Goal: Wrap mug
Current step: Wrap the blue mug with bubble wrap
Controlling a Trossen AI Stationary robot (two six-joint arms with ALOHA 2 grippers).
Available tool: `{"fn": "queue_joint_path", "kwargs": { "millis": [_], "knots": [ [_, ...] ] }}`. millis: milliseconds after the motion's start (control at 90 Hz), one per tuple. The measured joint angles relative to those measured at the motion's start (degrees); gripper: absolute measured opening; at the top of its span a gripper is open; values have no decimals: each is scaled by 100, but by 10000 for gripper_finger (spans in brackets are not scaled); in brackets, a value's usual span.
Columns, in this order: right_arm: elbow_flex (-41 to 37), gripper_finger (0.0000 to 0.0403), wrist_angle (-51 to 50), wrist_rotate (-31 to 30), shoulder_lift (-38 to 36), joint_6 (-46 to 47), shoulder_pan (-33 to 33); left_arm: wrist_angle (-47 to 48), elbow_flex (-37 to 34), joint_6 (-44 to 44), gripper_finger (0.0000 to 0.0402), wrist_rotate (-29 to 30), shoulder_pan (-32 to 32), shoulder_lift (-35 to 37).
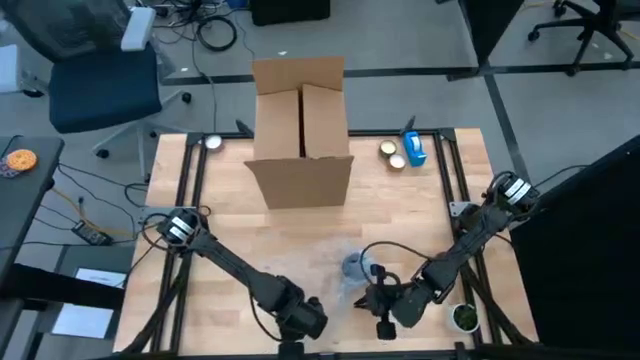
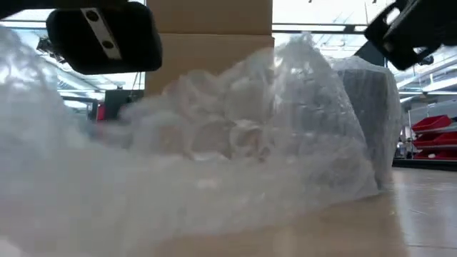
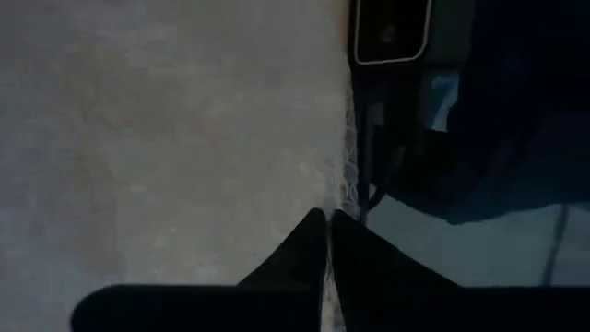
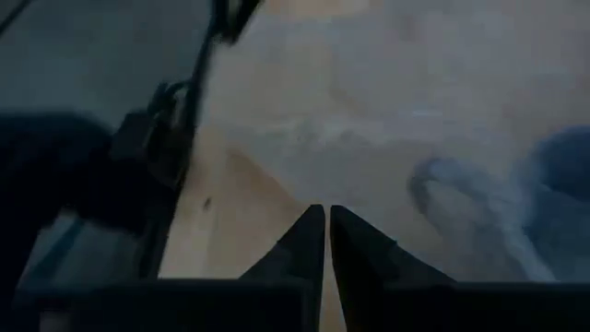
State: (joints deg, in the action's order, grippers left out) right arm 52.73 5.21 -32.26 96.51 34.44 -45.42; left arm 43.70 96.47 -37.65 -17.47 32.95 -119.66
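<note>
While both tools pinched closed, bubble wrap (image 1: 325, 255) covers wooden table (image 1: 420, 215); office chair (image 1: 100, 85) behind.

table (image 1: 420, 215): pale wood, matt | bubble wrap (image 2: 235, 143): clear glossy plastic | box (image 1: 300, 130): brown matt cardboard

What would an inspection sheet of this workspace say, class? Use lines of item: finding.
Surface: pale wooden table in a black frame.
Job's things: grey-blue mug under a clear bubble-wrap sheet.
Clutter: open brown cardboard box, blue tape dispenser, two round tins, small green-filled bowl.
Grippers: left pincer shut on the sheet's edge at the front; right pincer shut beside the mug.
Cables: black leads on the floor.
Surroundings: blue office chair.
</note>
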Motion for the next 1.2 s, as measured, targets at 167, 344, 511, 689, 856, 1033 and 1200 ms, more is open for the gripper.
{"fn": "queue_joint_path", "kwargs": {
  "millis": [167, 344, 511, 689, 856, 1033, 1200],
  "knots": [
    [-26, 0, -24, -179, 11, 336, -121, 259, 63, 458, 3, -350, -193, 2],
    [-26, 0, -32, -72, 419, 928, -141, 470, 363, 959, 1, -161, -513, 2],
    [-28, 0, 30, -100, 1014, 1465, -129, 458, 629, 1343, 1, -66, -780, 13],
    [-24, 0, 250, -225, 1167, 1440, 136, 539, 649, 1584, 0, -43, -1004, 13],
    [-24, 0, 256, -216, 1158, 1265, 473, 697, 649, 1644, 0, -46, -1121, 13],
    [-24, 0, 511, 397, 1132, 1093, 466, 1124, 626, 1618, 0, -42, -1076, 13],
    [-24, 0, 1299, -17, 1084, 742, 58, 1174, 529, 1498, 0, -103, -892, 13]
  ]
}}
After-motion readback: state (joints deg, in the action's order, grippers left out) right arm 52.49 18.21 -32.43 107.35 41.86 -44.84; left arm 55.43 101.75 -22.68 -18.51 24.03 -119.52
